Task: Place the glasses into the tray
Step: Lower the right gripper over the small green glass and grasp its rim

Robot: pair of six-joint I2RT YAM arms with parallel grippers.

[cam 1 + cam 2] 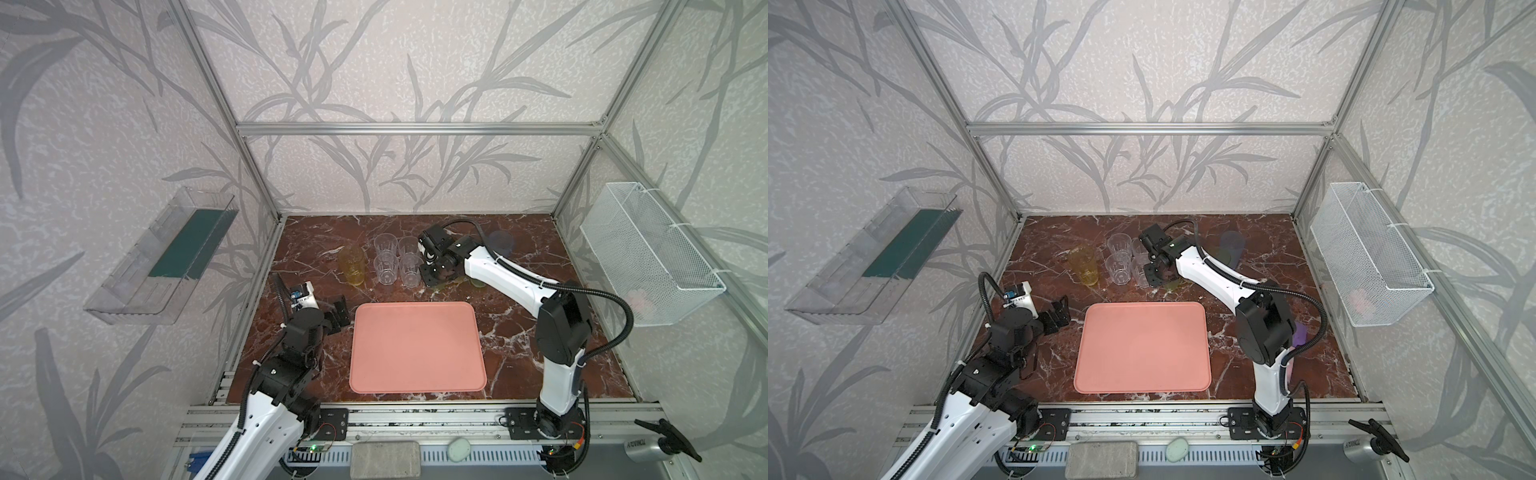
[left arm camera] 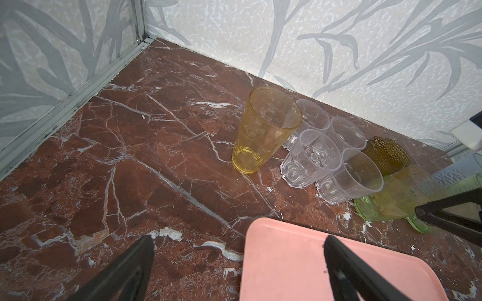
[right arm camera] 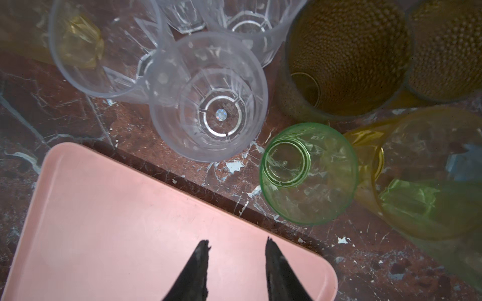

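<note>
Showing the glasses (image 1: 390, 266) clustered on the counter (image 1: 316, 232), upper centre in both top views, just beyond the bare tray (image 1: 415, 349). Probably light, stiff, slippery: pinch one wall at the rim. Right gripper (image 3: 236, 247) narrowly parted, empty; left gripper (image 2: 238, 238) spread wide.

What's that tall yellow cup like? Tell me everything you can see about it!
The tall yellow cup is see-through, like tinted plastic, with flat facets down its sides, a wide round rim and a narrower, thicker base. It is empty and stands upright, mouth up, on the reddish marble table, close beside the four clear cups; whether it touches them cannot be told. Nothing holds it.
</note>
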